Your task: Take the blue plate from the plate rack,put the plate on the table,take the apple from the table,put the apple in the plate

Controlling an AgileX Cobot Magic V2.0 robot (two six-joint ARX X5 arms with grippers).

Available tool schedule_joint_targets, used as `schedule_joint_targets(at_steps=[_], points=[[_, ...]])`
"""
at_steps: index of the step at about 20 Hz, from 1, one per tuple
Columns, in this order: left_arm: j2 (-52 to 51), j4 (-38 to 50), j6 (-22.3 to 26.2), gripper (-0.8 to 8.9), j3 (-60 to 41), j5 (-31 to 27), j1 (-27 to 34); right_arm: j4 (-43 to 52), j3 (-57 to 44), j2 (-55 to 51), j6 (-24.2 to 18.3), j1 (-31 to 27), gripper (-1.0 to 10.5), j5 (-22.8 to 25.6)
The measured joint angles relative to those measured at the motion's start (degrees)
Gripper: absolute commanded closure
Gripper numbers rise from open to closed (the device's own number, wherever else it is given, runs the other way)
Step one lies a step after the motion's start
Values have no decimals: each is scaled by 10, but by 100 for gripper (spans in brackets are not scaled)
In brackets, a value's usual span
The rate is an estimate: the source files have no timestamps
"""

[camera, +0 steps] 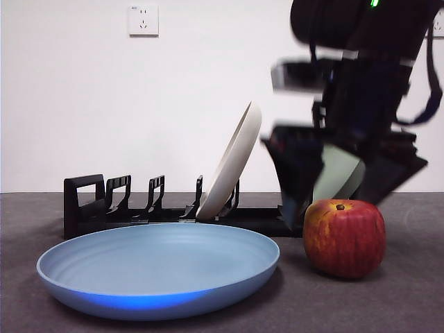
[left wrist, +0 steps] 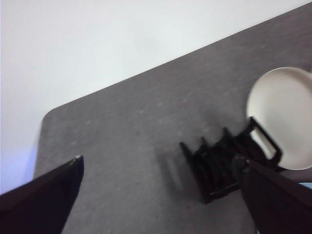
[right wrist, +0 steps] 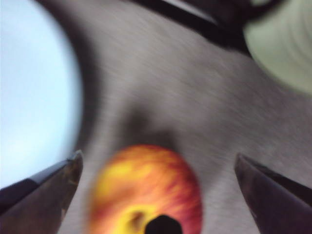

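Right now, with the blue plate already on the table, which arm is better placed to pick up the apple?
Right. The right hand hangs open just above the apple, beside the blue plate. The left hand is off by the plate rack's far end, with no apple in its view.

The plate rack (camera: 173, 208) stood on the table (camera: 416, 298), toward its back. In front of the rack's left part lay the blue plate (camera: 158, 269), flat on the table. The apple (camera: 344, 237) sat in front of the rack's right end, just beside the plate but apart from it. In the rack, a cream plate (camera: 232, 163) leaned, another plate (camera: 338, 173) further right.
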Motion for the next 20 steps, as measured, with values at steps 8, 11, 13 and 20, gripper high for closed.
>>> schedule_joint_targets(at_steps=[8,11,13,20], points=[[0,-20,0,281,0,3,21,-54,0,38,9,0,971,1],[0,-20,0,282,0,5,21,-58,0,37,9,0,957,1],[0,-20,0,282,0,7,21,-60,0,17,13,2,957,2],[14,34,-1,284,-14,150,21,16,11,-99,25,46,958,-100]])
